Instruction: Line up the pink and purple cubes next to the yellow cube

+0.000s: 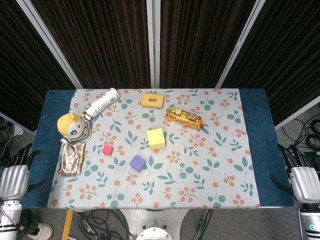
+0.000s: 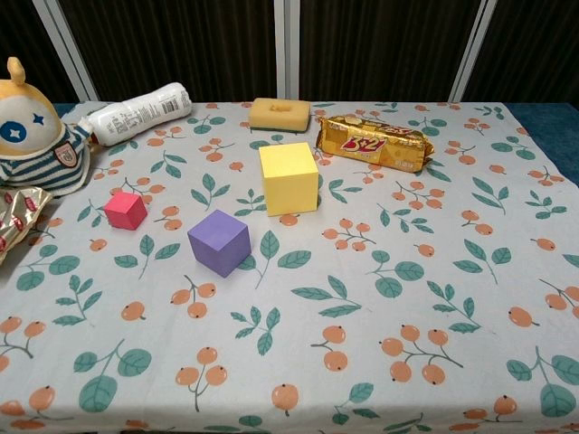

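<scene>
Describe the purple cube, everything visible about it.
The purple cube is a small, matte, plain-faced block that looks like foam or painted wood, with no markings. It sits flat on the floral tablecloth, turned so that an edge points toward the chest camera. It lies in front and to the left of the larger yellow cube and to the right of the smaller pink cube, apart from both. Nothing touches it but the cloth, and neither hand is near it.

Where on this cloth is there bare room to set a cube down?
Bare cloth lies right of the yellow cube, below the gold snack pack, and along the near edge. The left side, around the doll, pink cube and purple cube, is crowded.
</scene>
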Available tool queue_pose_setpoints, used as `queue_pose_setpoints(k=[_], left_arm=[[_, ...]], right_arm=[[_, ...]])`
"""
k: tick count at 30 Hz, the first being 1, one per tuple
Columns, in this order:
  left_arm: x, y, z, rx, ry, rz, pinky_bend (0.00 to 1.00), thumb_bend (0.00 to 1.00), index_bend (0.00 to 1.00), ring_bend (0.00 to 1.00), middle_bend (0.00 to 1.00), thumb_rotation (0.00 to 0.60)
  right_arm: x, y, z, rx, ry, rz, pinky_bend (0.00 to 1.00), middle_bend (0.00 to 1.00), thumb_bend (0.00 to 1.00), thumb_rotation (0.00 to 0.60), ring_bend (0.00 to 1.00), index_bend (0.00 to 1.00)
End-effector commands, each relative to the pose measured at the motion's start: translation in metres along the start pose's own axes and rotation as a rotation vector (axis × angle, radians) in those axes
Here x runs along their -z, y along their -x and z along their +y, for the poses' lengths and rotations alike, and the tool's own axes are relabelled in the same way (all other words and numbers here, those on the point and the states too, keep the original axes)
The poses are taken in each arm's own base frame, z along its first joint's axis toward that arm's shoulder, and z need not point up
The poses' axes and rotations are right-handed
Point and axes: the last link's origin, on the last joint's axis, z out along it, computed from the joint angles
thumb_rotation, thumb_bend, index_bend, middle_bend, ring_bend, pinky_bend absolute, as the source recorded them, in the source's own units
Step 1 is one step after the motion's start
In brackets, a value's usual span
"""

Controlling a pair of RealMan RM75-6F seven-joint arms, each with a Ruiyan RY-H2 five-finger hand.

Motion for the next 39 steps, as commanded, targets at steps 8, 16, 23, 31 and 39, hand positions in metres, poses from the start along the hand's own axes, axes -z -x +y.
queue_pose_setpoints(k=[8, 16, 23, 31, 39], left_arm=[[0.004, 0.0, -0.001, 0.007, 0.005, 0.006, 0.19, 0.16, 0.26, 0.11, 0.17, 0.6], [-0.01, -0.006, 0.007, 0.041, 0.104, 0.005, 0.19, 0.16, 0.26, 0.11, 0.17, 0.6], [-0.041, -0.011, 0.038, 0.075, 0.354, -0.031, 0.19, 0.16, 0.26, 0.11, 0.17, 0.6], [-0.087, 0.014, 0.09, 0.122, 0.628, -0.163, 0.19, 0.16, 0.29, 0.11, 0.18, 0.6], [-0.113, 0.053, 0.144, 0.05, 0.742, -0.32, 0.17, 0.16, 0.29, 0.11, 0.17, 0.6]], right_arm=[[0.004, -0.002, 0.001, -0.002, -0.003, 0.0, 0.13, 0.16, 0.17, 0.6, 0.03, 0.04], [0.005, -0.006, 0.001, 0.003, -0.007, 0.015, 0.13, 0.16, 0.17, 0.6, 0.03, 0.04], [0.001, -0.008, -0.002, 0.012, -0.017, 0.016, 0.13, 0.16, 0.17, 0.6, 0.03, 0.04], [0.0, -0.008, -0.004, 0.018, -0.013, 0.009, 0.13, 0.16, 0.17, 0.6, 0.03, 0.04], [-0.001, -0.006, -0.002, 0.021, -0.001, 0.0, 0.13, 0.16, 0.17, 0.6, 0.03, 0.04]])
